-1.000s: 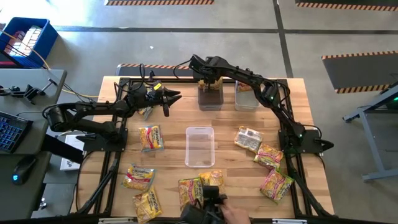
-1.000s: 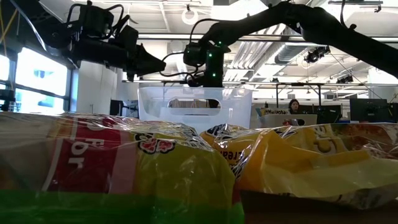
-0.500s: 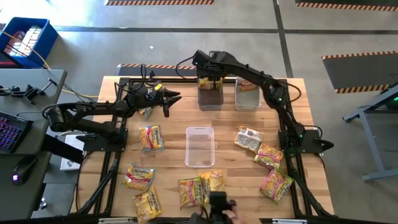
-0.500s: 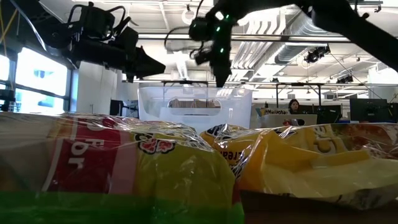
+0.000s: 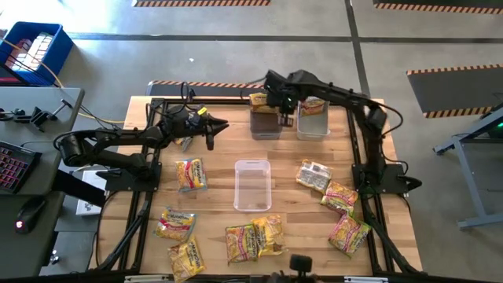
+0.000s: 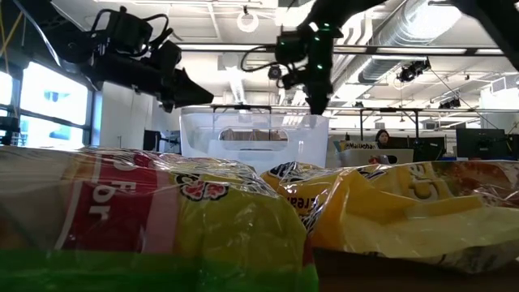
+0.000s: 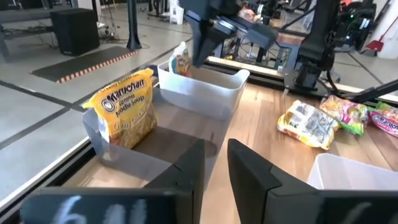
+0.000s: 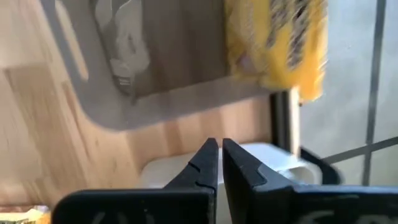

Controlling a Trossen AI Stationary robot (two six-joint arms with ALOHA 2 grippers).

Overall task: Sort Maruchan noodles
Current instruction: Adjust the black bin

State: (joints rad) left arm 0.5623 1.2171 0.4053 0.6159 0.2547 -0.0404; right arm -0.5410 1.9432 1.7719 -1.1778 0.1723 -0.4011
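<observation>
Maruchan noodles lie scattered on the wooden table: yellow packets [image 5: 191, 174], [image 5: 176, 224], [image 5: 242, 241], a silvery one [image 5: 314, 176] and pink-green ones [image 5: 349, 233]. One yellow packet [image 7: 124, 112] stands on edge in the far left clear bin [image 5: 266, 126], leaning on its far wall. Another packet [image 5: 313, 104] stands in the far right bin [image 5: 313, 126]. My right gripper [image 5: 284, 118] hangs shut and holding nothing above the gap between these two bins, pointing down. My left gripper [image 7: 216, 162] hovers level, left of the bins, its fingers a narrow gap apart with nothing between them.
A third clear bin [image 5: 252, 203] stands in the table's middle. More packets [image 5: 187, 258], [image 5: 339, 196] lie near the front and right edges. Bare wood shows between the middle bin and the far bins. Black frame rails run along both table sides.
My right gripper has risen from the far left bin and swung toward the table's right edge, ending over the gap between the two far bins. A yellow packet now stands uncovered at that bin's far end. A person's hand at the near edge has withdrawn.
</observation>
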